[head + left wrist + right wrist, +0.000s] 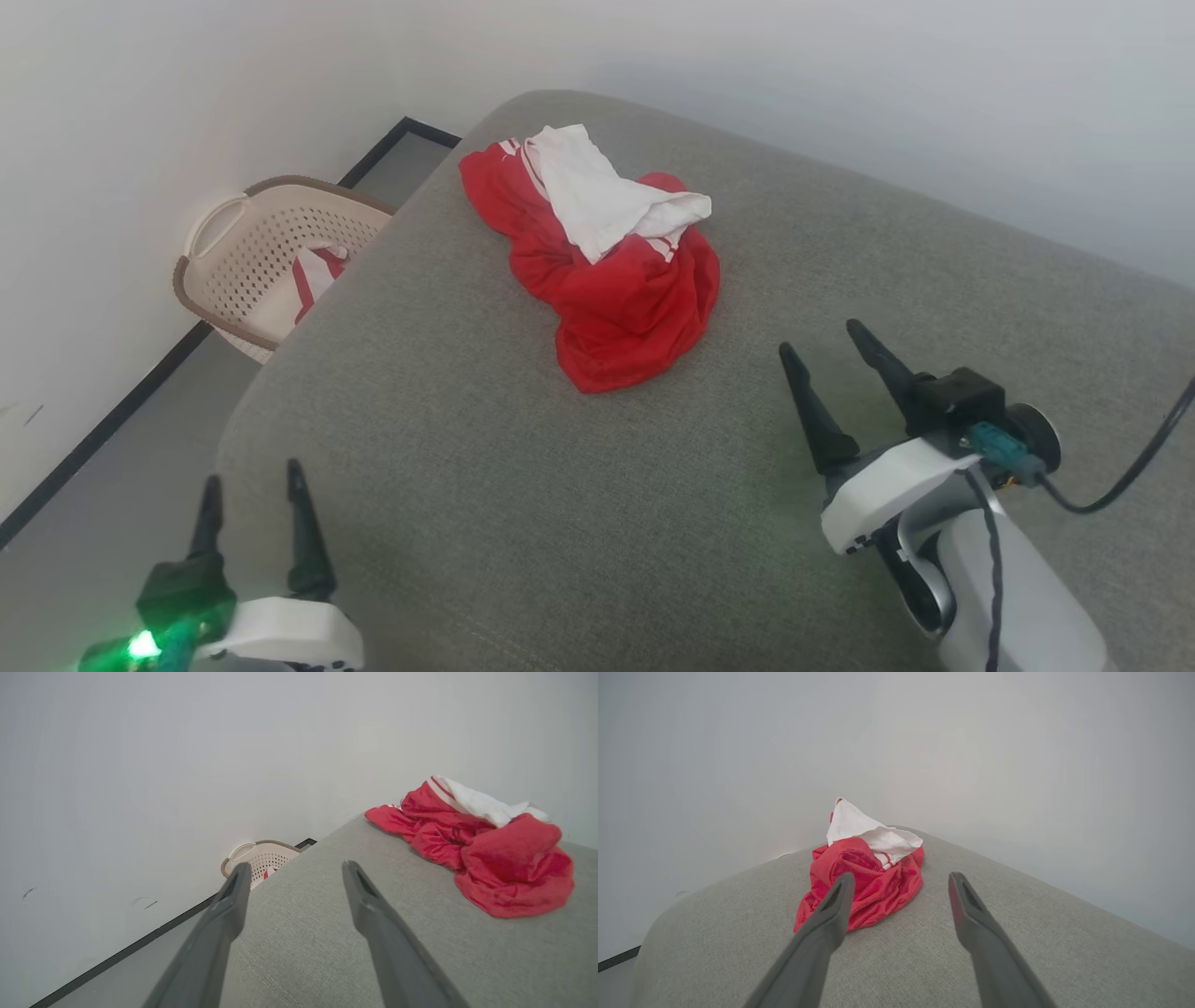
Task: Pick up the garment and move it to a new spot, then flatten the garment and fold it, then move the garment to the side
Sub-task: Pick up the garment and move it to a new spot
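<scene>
The left gripper sits low at seven o'clock, fingers spread, empty, pointing up by the grey cushion's edge. The right gripper is at four o'clock, angled toward eleven, released too and holding nothing. One crumpled red-and-white jersey lies on the cushion near twelve o'clock, and one beige laundry basket stands at nine.
</scene>
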